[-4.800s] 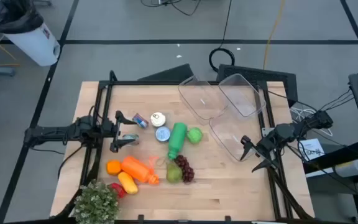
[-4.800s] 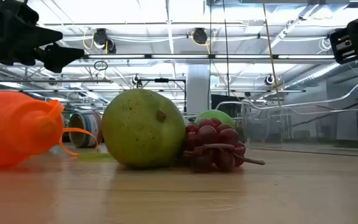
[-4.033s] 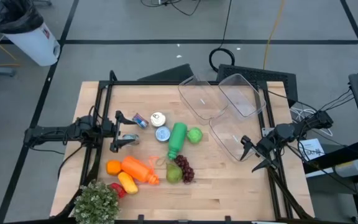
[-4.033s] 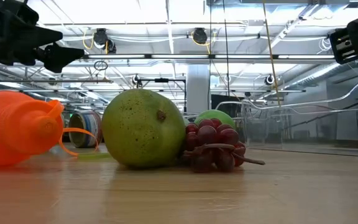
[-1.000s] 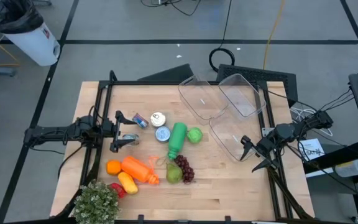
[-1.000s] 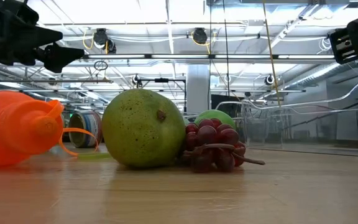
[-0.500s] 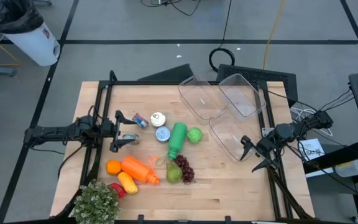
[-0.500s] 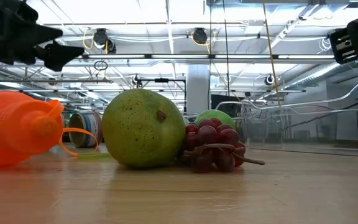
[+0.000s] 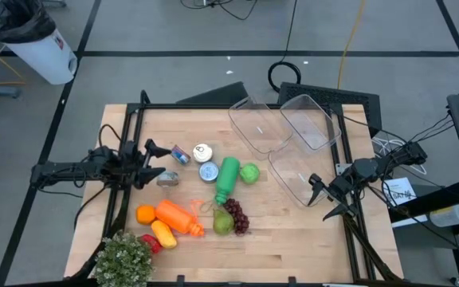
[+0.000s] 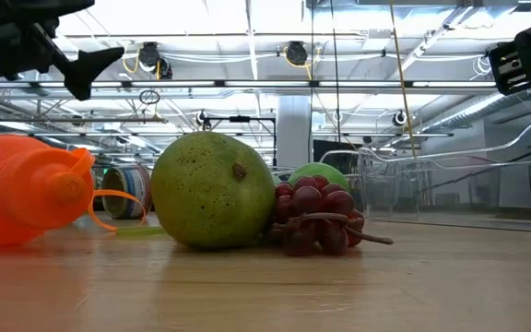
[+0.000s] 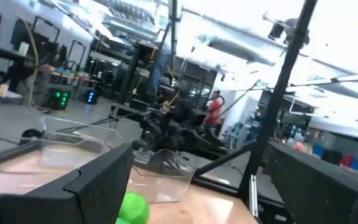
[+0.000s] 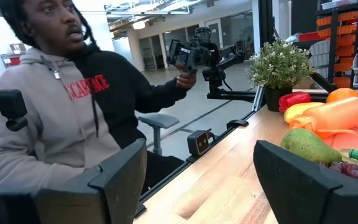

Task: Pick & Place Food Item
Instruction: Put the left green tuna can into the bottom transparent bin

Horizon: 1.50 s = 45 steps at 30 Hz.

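Observation:
Toy food lies in a cluster on the wooden table (image 9: 293,239): a green pear (image 9: 223,224) (image 10: 212,189), dark red grapes (image 9: 237,214) (image 10: 316,218), a green apple (image 9: 249,173), an orange (image 9: 145,214), and a yellow piece (image 9: 162,233) beside a red one (image 9: 151,244). My left gripper (image 9: 156,161) hovers open above the table's left side, just left of the cans, tipped slightly upward. My right gripper (image 9: 323,197) stands open at the right edge, near a clear container (image 9: 293,177). Neither holds anything.
An orange bottle (image 9: 179,217), a green bottle (image 9: 227,178) and several small cans (image 9: 203,153) lie among the food. Two more clear containers (image 9: 255,127) stand at the far right. A potted plant (image 9: 124,259) is at the near left corner. A person (image 12: 73,106) sits beyond the table.
My left gripper has rolled about its own axis and tipped its fingers upward, staying open over the same spot. The right arm and all the objects have kept still.

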Each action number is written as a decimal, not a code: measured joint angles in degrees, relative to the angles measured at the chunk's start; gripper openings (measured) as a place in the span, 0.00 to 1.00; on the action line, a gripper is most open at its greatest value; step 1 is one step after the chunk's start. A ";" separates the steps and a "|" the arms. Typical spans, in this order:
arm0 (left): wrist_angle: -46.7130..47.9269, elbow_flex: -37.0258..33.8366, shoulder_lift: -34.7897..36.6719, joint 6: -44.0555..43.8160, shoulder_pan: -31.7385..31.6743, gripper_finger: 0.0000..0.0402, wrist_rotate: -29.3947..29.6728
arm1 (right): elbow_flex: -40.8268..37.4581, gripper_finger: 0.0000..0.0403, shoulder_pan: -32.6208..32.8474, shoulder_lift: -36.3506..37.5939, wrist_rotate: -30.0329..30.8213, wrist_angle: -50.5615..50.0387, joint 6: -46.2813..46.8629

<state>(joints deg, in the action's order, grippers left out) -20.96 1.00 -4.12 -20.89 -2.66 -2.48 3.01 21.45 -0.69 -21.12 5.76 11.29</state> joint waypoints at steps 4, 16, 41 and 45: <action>7.57 4.46 -2.11 -1.79 0.00 0.91 0.02 | -0.01 0.69 0.00 0.00 0.01 0.00 0.00; 59.92 32.67 -24.62 7.38 0.92 0.91 2.93 | 0.00 0.69 0.00 0.00 0.02 0.00 0.00; 64.85 31.29 -53.51 0.83 3.61 0.91 4.93 | 0.00 0.69 0.00 0.00 0.01 0.00 0.00; 64.85 31.27 -55.49 1.05 3.61 0.87 4.12 | -0.01 0.69 0.00 0.00 0.02 0.00 0.00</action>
<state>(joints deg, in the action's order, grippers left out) 43.89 32.27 -59.61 -19.84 0.95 1.64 3.00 21.46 -0.69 -21.10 5.76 11.29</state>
